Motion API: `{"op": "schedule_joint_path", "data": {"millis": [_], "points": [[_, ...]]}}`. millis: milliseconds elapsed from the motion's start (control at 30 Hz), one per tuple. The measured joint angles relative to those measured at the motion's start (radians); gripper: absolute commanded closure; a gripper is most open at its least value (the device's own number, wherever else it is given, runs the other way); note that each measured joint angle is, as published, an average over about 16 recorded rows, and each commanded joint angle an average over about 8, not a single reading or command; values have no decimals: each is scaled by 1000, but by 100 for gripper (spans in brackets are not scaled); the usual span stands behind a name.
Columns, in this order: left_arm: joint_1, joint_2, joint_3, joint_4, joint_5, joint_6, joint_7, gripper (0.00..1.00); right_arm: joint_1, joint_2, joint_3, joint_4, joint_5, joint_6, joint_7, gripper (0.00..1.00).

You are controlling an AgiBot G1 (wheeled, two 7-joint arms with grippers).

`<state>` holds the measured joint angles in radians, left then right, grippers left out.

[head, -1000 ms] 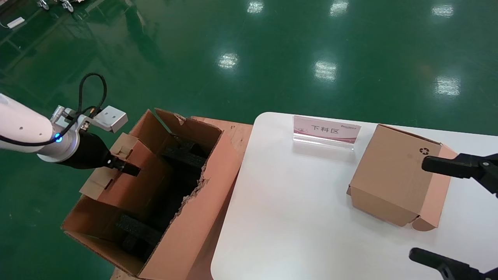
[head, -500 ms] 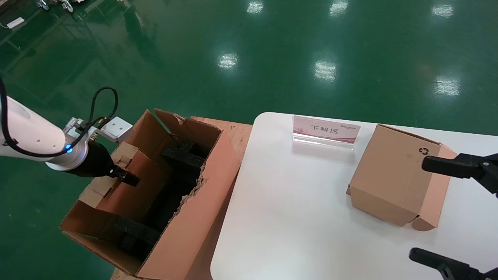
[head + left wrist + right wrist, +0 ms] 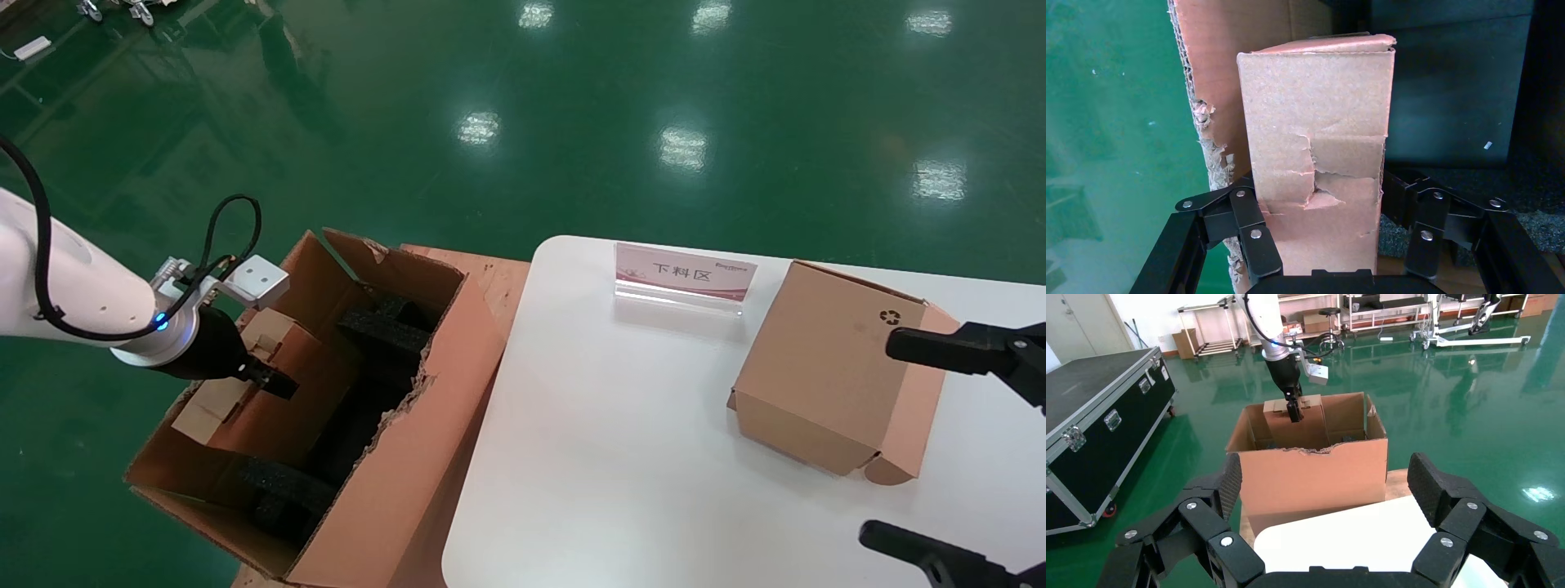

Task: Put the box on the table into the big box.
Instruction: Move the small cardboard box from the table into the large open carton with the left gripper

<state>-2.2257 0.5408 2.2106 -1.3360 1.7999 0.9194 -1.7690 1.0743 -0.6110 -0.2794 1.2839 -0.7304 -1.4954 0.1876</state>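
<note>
Left gripper (image 3: 274,382) clamps the slim brown cardboard box (image 3: 270,376), lowered inside the large torn-rimmed brown carton (image 3: 392,498); right gripper (image 3: 1324,496), fingers spread, hovers over the white table's (image 3: 613,457) right edge

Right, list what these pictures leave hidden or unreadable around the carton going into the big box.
- Head view: the bottom of the box is hidden beneath the box itself, so whether it rests on the foam cannot be told.
- Left wrist view: the left gripper has the box's lower end hidden behind its own base.
- Head view: the right gripper is cut off at the edge, parked open over the table.
- Small print on the sign is too small.
</note>
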Motion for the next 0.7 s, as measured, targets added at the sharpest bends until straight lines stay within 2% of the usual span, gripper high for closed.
{"op": "schedule_joint_path", "data": {"millis": [700], "points": [[7, 4, 1, 0, 8, 1, -6, 0, 0, 0, 0, 0, 0, 0, 0, 0]]}}
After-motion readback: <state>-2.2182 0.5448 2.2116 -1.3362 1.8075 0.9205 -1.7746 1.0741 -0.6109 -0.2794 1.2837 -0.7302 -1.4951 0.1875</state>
